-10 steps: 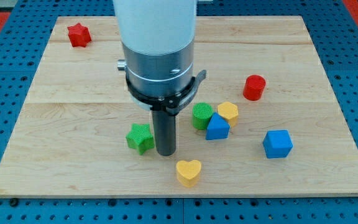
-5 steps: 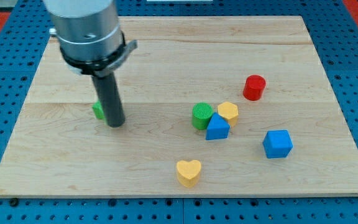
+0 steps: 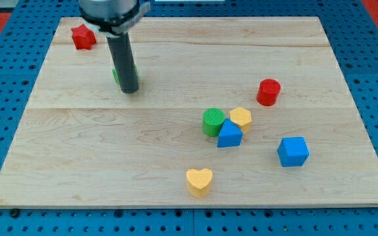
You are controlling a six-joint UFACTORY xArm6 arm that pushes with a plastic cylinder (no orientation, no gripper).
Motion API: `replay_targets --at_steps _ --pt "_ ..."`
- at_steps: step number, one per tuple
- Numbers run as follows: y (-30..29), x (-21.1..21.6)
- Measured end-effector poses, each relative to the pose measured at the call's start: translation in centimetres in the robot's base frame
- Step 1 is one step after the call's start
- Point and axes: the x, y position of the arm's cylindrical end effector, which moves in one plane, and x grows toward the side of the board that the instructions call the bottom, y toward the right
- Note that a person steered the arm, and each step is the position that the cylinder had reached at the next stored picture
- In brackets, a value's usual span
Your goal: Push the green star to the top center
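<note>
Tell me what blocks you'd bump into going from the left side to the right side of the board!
Red star → green star, mostly hidden behind my tip → yellow heart → green cylinder → blue triangle → yellow hexagon → red cylinder → blue cube.

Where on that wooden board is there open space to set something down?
Bare wood runs from the rod's tip rightward along the top edge, above the red cylinder. The lower left is bare too. The green cylinder, yellow block and blue block are crowded together.

Bright, even overhead light. Soft short shadows under blocks. Mild sheen on wooden board point(image 3: 176, 39), upper centre of frame. My rod point(image 3: 123, 62) slightly motion-blurred; rest sharp.
</note>
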Motion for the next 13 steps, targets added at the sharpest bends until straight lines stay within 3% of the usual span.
replay_targets --at_steps 1,3,5,9,10,13 --pt "-2.8 -2.6" --pt "-7.4 -3.6" --pt "-7.1 -4.2" --pt "9.3 -11.3" --pt "10.4 -13.6" --pt "12.7 -13.3"
